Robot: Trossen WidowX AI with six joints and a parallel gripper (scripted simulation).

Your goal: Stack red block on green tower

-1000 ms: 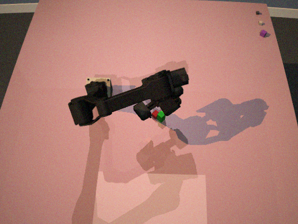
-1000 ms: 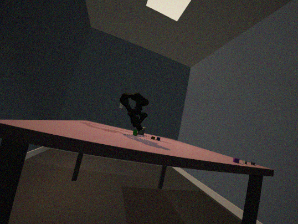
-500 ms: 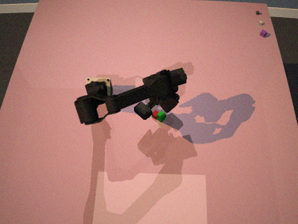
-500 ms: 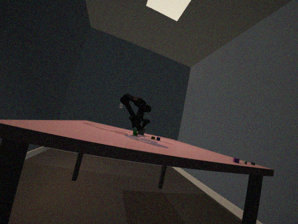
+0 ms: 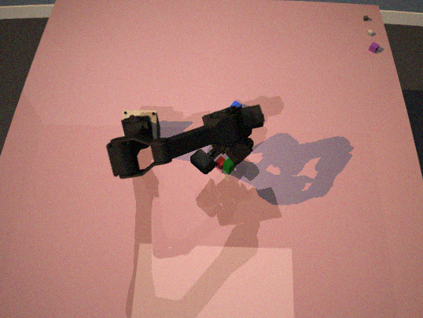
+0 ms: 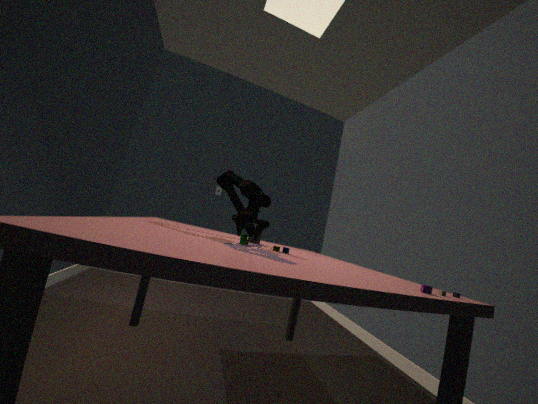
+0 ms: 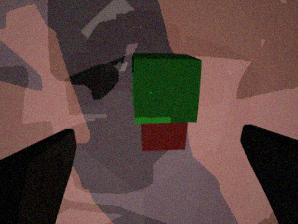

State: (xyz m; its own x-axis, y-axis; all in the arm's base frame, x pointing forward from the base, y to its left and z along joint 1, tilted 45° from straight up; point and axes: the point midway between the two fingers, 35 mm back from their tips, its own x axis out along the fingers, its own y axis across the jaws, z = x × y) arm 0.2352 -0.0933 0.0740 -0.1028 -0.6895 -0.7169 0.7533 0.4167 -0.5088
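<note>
The green tower stands upright on the table; its number of blocks cannot be told. The red block is right beside the tower, lower than its top, partly covered by it in the wrist view. I cannot tell whether they touch. The red block is not made out in the exterior view. My gripper is open and empty. It points down over the red block, with one finger out to each side of it in the wrist view.
A blue block is partly behind the arm, with a yellow block near it. A purple block, a whitish block and a dark block lie near the far right corner.
</note>
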